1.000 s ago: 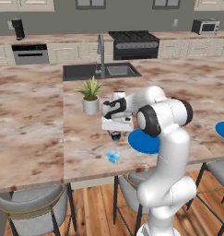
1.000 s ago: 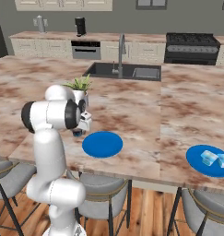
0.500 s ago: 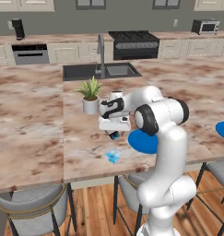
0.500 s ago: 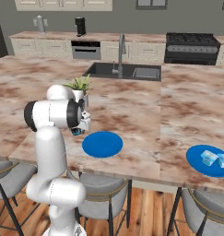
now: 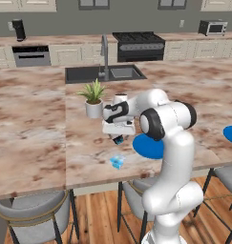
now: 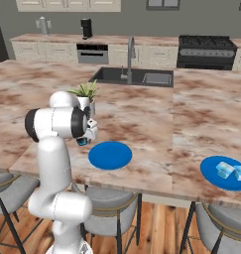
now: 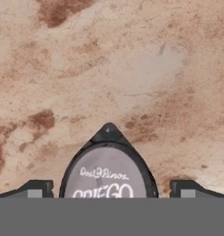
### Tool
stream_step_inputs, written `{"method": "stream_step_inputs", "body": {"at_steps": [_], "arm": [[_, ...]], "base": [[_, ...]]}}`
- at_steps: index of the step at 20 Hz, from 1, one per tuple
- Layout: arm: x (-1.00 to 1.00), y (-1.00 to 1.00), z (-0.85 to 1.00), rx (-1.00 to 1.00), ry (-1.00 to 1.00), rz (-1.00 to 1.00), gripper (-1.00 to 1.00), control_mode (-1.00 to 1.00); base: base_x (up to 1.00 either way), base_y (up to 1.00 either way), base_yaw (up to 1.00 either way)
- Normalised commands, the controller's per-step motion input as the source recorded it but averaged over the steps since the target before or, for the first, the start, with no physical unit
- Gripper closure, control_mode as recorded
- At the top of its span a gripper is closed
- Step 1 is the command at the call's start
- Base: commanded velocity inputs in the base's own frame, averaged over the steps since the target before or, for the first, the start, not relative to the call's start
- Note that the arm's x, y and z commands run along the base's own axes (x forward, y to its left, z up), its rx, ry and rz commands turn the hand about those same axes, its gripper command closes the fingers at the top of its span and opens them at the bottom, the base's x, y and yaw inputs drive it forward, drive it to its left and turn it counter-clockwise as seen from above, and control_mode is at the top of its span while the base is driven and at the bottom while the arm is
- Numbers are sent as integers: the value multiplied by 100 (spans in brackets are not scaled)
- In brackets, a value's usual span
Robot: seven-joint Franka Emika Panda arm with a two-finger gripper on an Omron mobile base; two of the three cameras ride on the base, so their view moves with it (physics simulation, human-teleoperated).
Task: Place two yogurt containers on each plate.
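The claw (image 5: 118, 139) hangs low over the brown-marbled tabletop (image 5: 36, 138), its two dark fingertips (image 7: 37, 188) set wide apart in the hand view with a yogurt container (image 7: 108, 170) between them. That cup's lid is dark-rimmed, grey and printed, with a pull tab pointing away from the claw; whether either fingertip touches the cup cannot be told. In the left base view the same cup is a small blue shape under the claw.

The left base view also shows a second yogurt container (image 5: 117, 162) lying alone on the tabletop, nearer the front edge than the claw and just apart from it. The right base view hides that cup behind the arm but shows what the left view cuts off: a far plate (image 6: 226, 173), well off to the claw's right, with two yogurt containers (image 6: 231, 170) on it. The near plate (image 6: 110, 155), just to the right of the claw, lies bare.

A potted plant (image 5: 94, 98) stands just beyond the claw, and a sink (image 5: 105, 73) with a tap sits farther back in the tabletop. Behind it run pale cabinets, a dishwasher (image 5: 32, 55), a stove (image 5: 138, 45) and a microwave (image 5: 213, 27).

The front edge of the tabletop runs close by on the near side of the claw, with grey stools (image 5: 34, 217) tucked under it over a wooden floor. To the claw's left the tabletop lies open and wide.
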Motion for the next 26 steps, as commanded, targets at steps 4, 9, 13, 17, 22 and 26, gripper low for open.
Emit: {"method": "stream_step_inputs", "body": {"at_steps": [4, 9, 13, 17, 22, 26], "arm": [[0, 0, 5, 0, -11, 0, -100, -100], [0, 0, 10, 0, -10, 0, -100, -100], [0, 0, -1, 0, -1, 0, -100, -100], [-2, -1, -16, 0, 0, 0, -100, -100], [-5, -2, -18, 0, 0, 0, -100, -100], [-8, 0, -21, 0, 0, 0, -100, -100]], "base": [[0, 0, 0], [0, 0, 0], [0, 0, 0], [0, 0, 0], [0, 0, 0], [0, 0, 0]]}}
